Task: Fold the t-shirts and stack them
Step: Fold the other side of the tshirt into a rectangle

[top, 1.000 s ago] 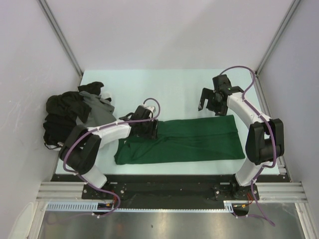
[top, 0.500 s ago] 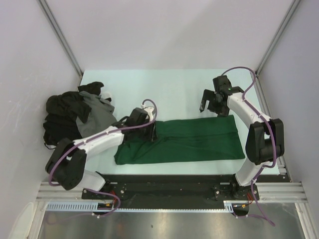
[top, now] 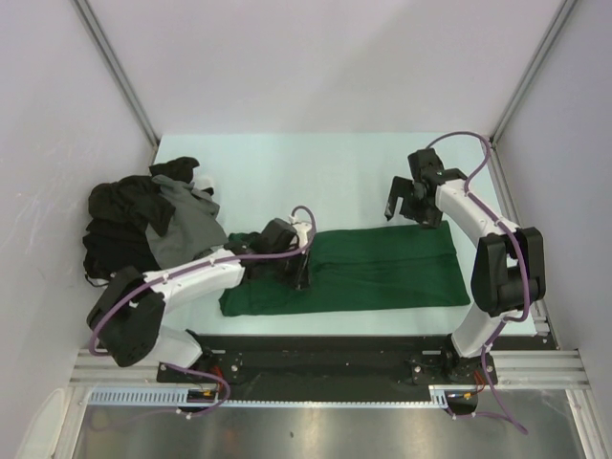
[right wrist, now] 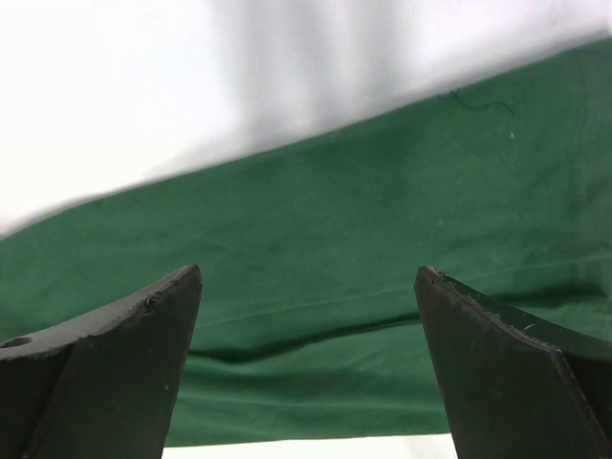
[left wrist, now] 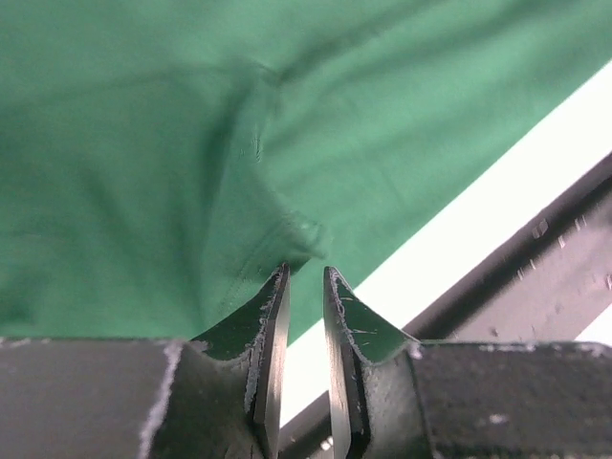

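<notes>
Two arms: you're seeing both reaching out over the pale table (top: 316,163).
Green t-shirt (top: 382,268): it's lying as a long folded band across the near part of the table, running left to right, just beyond the black base rail (top: 335,346).
Left gripper (top: 299,274): it's sitting low on the band, left of the middle and toward the near edge.
Left jaws: they're standing narrow, with a slim gap between them and a bit of table showing through it.
Left wrist view: a raised pucker of green cloth is running right up to the fingertips (left wrist: 279,287). You can't tell whether it's being pinched or only touched.
Right gripper (top: 405,196): it's hanging above the table at the band's far edge, toward the right end, and looking clear of the cloth.
Right jaws: they're standing wide apart, with nothing between them.
Right wrist view: you're looking down past both fingers at green cloth, with bare table beyond it.
Other t-shirts (top: 143,215): they're sitting unfolded in a heap at the left edge of the table, beyond the band's left end.
Heap detail: the black tee (top: 115,229) is spilling toward the left wall, and the grey tee (top: 191,225) is lying on the side nearest the left arm.
</notes>
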`<state>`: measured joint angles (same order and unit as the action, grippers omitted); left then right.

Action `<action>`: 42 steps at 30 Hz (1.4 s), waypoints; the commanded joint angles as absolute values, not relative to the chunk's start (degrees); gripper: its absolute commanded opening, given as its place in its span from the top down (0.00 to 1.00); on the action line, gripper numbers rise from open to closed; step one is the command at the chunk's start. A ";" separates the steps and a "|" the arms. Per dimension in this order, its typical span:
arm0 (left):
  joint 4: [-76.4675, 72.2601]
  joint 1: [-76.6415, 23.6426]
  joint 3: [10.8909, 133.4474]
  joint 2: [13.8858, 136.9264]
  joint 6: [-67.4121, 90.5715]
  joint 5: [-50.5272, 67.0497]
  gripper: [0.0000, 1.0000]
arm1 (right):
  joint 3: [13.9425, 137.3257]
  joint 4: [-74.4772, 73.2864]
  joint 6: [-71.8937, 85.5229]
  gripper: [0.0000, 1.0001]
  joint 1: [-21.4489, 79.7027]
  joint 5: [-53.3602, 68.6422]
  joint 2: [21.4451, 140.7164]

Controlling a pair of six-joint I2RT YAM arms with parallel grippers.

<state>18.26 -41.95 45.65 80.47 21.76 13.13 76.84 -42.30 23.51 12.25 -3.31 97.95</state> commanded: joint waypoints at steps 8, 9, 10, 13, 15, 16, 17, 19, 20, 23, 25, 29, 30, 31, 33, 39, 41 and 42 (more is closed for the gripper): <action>21.71 -46.58 45.17 77.96 20.48 16.44 0.76 | 75.23 -43.24 23.38 0.00 12.13 -4.66 97.82; 21.88 -46.58 45.26 78.13 20.48 16.70 0.76 | 75.23 -43.42 23.29 0.00 12.04 -4.66 97.82; 22.06 -46.67 45.52 78.31 20.57 16.61 0.76 | 75.15 -43.42 23.29 0.00 12.13 -4.57 97.82; 24.25 -46.50 47.02 77.26 22.23 13.02 0.73 | 74.88 -43.51 22.68 0.00 12.13 -2.74 97.65; 27.06 -44.48 50.00 75.50 24.59 9.95 0.51 | 74.97 -43.42 21.89 0.00 12.13 -1.24 97.12; 29.59 -43.34 53.14 75.06 25.57 8.97 0.39 | 75.14 -42.98 21.10 0.00 12.04 1.29 96.95; 31.01 -40.63 54.91 74.45 27.84 7.49 0.19 | 75.32 -42.46 20.05 0.00 12.04 2.88 96.60; 35.04 -38.07 60.87 74.18 30.83 1.88 0.08 | 76.81 -41.31 18.29 0.00 12.13 5.26 96.59; 37.16 -35.88 63.17 74.96 35.03 0.11 0.05 | 77.60 -41.13 18.02 0.00 12.22 5.62 97.03; 48.49 -32.44 72.05 79.34 46.53 -7.11 0.01 | 81.55 -41.75 15.92 0.00 12.30 6.85 99.31; 52.45 -32.69 75.91 80.94 50.60 -11.92 0.00 | 81.48 -39.48 14.33 0.00 12.65 7.90 100.02; 50.37 -33.57 74.10 79.37 61.40 -16.59 0.01 | 77.71 -30.35 9.86 0.00 13.71 7.29 97.04; 49.49 -33.57 72.87 77.63 63.09 -16.96 0.01 | 76.22 -27.71 5.23 0.00 13.97 9.04 95.73; 48.79 -33.49 70.25 76.82 65.02 -17.83 0.01 | 73.16 -22.20 2.14 0.00 14.15 9.84 92.23; 47.64 -33.49 67.51 74.46 69.60 -19.24 0.00 | 68.66 -17.16 -9.66 0.00 14.94 14.38 88.26; 44.58 -34.36 59.95 72.25 76.38 -18.63 0.00 | 54.84 -10.42 -30.50 0.00 13.89 35.71 75.59; 43.60 -34.63 57.75 70.93 77.34 -18.02 0.01 | 55.28 -9.42 -18.34 0.00 13.27 37.09 74.97; 41.94 -34.72 56.96 70.32 77.17 -16.97 0.00 | 55.98 -9.49 -13.32 0.00 13.18 36.57 74.19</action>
<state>46.19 -33.93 59.44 73.80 71.83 -16.97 54.89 -16.27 -18.76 14.76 26.68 76.31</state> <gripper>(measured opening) 0.994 0.994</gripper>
